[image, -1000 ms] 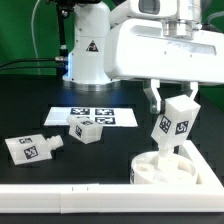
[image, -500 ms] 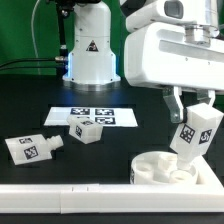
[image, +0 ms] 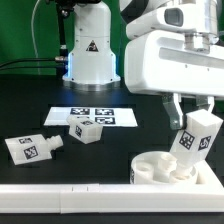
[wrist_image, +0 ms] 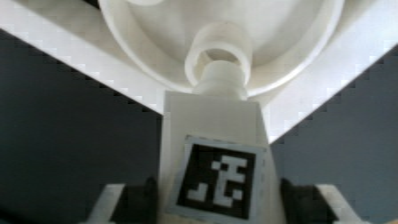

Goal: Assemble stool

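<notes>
The round white stool seat (image: 165,170) lies at the exterior view's right, against the white border rail. My gripper (image: 195,118) is shut on a white tagged leg (image: 195,138) and holds it tilted over the seat's right side, its lower end at the seat's rim. In the wrist view the leg (wrist_image: 217,140) runs from between my fingers (wrist_image: 116,200) to a socket (wrist_image: 222,52) in the seat (wrist_image: 151,40); its peg is at the socket's mouth. Two more tagged legs lie loose on the table, one at the left (image: 30,148), one nearer the middle (image: 86,128).
The marker board (image: 92,116) lies flat behind the loose legs. The long white border rail (image: 60,198) runs along the front edge. The robot's white base (image: 90,45) stands at the back.
My gripper has moved toward the exterior view's right with the leg, which now leans more. The loose legs and the seat have not moved.
</notes>
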Robot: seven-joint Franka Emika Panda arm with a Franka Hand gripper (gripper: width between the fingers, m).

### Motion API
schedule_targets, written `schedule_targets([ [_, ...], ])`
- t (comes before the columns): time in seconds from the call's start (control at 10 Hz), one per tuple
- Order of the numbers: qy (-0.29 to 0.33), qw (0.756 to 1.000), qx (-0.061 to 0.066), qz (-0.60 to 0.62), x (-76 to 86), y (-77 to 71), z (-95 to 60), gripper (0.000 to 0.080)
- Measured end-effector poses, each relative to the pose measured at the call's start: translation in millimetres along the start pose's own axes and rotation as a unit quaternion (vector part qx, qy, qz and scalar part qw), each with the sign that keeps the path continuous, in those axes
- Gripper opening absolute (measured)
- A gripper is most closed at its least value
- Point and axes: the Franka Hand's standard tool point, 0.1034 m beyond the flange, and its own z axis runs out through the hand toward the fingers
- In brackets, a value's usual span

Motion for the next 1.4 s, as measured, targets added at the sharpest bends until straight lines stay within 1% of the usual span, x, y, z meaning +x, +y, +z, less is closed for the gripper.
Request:
schedule_targets([
  [0.3, -0.001, 1.000, 0.000, -0.003, -4.7, 1.1, 4.7, 0.0323],
  [0.4, -0.001, 1.000, -0.003, -0.003, -1.2, 7.4, 3.8, 0.0323],
  [0.5, 0.001, 1.000, -0.003, -0.003, -2.0, 7.0, 5.7, 0.0323],
  [0.8, 0.004, 1.000, -0.002, -0.005, -12.2, 1.2, 15.2, 0.0323],
  [1.2, 0.031, 0.999, -0.007, 0.003, -13.1, -5.1, 17.5, 0.0323],
  [1.3, 0.031, 0.999, -0.007, 0.005, -13.3, -4.5, 17.6, 0.0350],
  [1.4, 0.031, 0.999, -0.007, 0.004, -13.2, -4.8, 17.6, 0.0350],
])
